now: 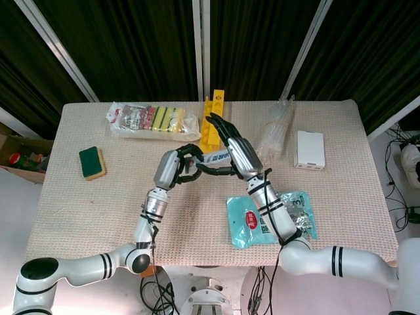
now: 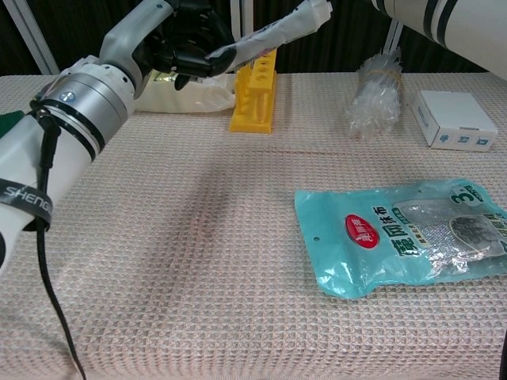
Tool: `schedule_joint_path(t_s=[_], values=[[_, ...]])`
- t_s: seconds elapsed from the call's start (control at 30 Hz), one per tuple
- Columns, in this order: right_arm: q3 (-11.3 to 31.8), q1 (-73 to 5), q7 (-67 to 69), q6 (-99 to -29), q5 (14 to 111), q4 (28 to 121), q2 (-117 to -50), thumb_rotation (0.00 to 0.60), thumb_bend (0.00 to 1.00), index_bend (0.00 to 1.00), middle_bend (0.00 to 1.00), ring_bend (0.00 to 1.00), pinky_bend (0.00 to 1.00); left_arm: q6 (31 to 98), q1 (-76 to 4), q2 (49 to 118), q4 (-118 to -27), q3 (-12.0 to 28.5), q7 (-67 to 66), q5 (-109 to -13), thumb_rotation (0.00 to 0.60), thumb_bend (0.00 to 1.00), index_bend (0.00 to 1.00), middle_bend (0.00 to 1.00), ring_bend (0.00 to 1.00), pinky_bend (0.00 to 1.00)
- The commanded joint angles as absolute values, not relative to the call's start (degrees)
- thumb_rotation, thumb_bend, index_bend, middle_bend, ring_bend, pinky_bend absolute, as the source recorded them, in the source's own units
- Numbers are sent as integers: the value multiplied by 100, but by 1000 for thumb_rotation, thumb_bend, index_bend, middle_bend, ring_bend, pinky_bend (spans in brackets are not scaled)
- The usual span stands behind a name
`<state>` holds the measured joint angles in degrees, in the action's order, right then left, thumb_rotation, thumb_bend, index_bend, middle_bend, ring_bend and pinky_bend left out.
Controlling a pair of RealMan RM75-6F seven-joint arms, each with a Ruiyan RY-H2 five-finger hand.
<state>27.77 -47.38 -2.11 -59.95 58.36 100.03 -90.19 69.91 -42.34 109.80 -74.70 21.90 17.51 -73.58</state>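
On the beige waffle-weave tablecloth [image 1: 98, 203], dark curtains behind. Left hand [image 1: 178, 167] grips a white tube [image 2: 273, 36] with blue print, raised over the table centre, tilted up toward the right. Right hand [image 1: 236, 152] lies over the tube's far end, fingers extended; can't tell if it grips. Teal pouch [image 2: 404, 245] lies flat nearby.

white tube [image 2: 273, 36]; yellow rack [image 2: 255, 99]; teal pouch [image 2: 404, 241]
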Motion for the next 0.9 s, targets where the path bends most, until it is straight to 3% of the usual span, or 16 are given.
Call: schedule_joint_path(t_s=[0.03,0.9], values=[[2756,-4706,-143,-6017,5810,9965,-8984,232,0,0,0,0,0,6998,-4221,10966,-7490,2193,1795,-7365,600,418,847,942,772,817],[2625,-4539,1363,-5751,6140,9531,-8996,230,0,0,0,0,0,7005,-4254,10922,-7637,2193,2127,-7502,600,418,846,942,772,817]])
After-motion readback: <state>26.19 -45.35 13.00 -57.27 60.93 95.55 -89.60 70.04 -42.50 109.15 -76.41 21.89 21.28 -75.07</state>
